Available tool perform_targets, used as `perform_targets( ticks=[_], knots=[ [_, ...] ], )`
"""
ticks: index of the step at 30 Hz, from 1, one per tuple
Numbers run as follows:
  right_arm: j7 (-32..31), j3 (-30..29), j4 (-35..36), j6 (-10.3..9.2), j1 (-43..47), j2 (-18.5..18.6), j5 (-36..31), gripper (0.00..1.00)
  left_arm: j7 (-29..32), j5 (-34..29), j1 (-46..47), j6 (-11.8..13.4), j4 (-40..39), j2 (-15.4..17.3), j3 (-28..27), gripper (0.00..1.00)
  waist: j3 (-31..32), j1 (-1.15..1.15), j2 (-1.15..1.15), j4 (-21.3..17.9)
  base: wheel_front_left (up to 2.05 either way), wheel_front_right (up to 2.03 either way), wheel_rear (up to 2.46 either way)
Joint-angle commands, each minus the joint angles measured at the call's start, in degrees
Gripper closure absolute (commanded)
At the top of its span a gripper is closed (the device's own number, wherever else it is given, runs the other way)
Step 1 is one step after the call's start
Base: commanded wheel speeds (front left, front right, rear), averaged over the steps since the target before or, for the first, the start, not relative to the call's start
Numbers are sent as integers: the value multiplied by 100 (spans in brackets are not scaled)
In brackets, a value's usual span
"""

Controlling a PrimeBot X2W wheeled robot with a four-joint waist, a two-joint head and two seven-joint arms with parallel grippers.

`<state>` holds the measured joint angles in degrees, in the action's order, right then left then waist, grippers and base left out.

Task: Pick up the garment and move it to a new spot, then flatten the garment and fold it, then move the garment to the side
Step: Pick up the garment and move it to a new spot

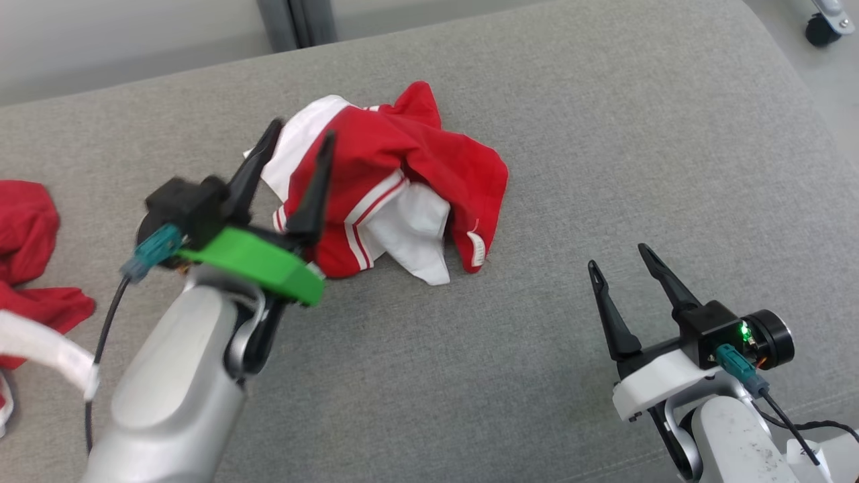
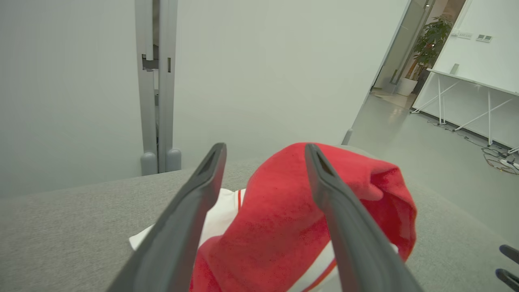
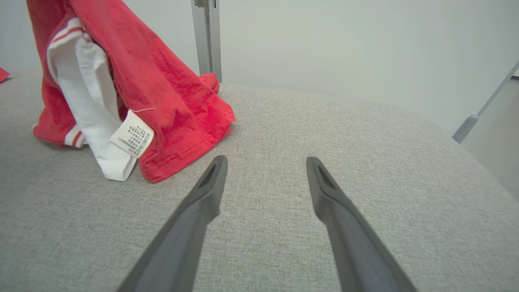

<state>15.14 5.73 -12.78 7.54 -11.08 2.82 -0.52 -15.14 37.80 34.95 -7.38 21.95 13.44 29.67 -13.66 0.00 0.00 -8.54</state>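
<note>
A crumpled red and white garment (image 1: 402,174) lies in a heap on the grey padded surface (image 1: 604,134). My left gripper (image 1: 302,131) hovers over the heap's left side, fingers spread, open and holding nothing. In the left wrist view the garment (image 2: 284,211) bulges up between and beyond the left gripper (image 2: 264,147). My right gripper (image 1: 619,257) stands open low at the right, apart from the cloth. The right wrist view shows the garment (image 3: 162,81) with its white care label to the upper left of the open right gripper (image 3: 266,159), over bare grey fabric.
Another red and white piece of clothing (image 1: 27,235) lies at the left edge. A grey post (image 1: 295,23) stands behind the surface, and a caster wheel (image 1: 822,30) sits on the floor at the far right. The surface's rounded edge falls away on the right.
</note>
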Motion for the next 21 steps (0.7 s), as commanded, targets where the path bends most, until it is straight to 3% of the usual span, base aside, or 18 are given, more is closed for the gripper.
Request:
perform_targets(
  ticks=[1, 11, 21],
  knots=[
    [2, -28, -24, -10, 91, 18, -34, 0, -1, -220, -344, -16, 57, 34, -259, 0, 139, 0, 0, 134, 0, 0, 0],
    [1, -170, -254, -10, 289, 18, -60, 0, 1, -1183, -2073, -16, -61, -198, -1725, 0, 683, 0, 0, 611, 0, 0, 0],
    [1, -253, -447, -10, 664, 18, 42, 0, 1, -1935, -3588, -16, -452, -644, -2718, 0, 1166, 0, 0, 922, 0, 0, 0]
  ],
)
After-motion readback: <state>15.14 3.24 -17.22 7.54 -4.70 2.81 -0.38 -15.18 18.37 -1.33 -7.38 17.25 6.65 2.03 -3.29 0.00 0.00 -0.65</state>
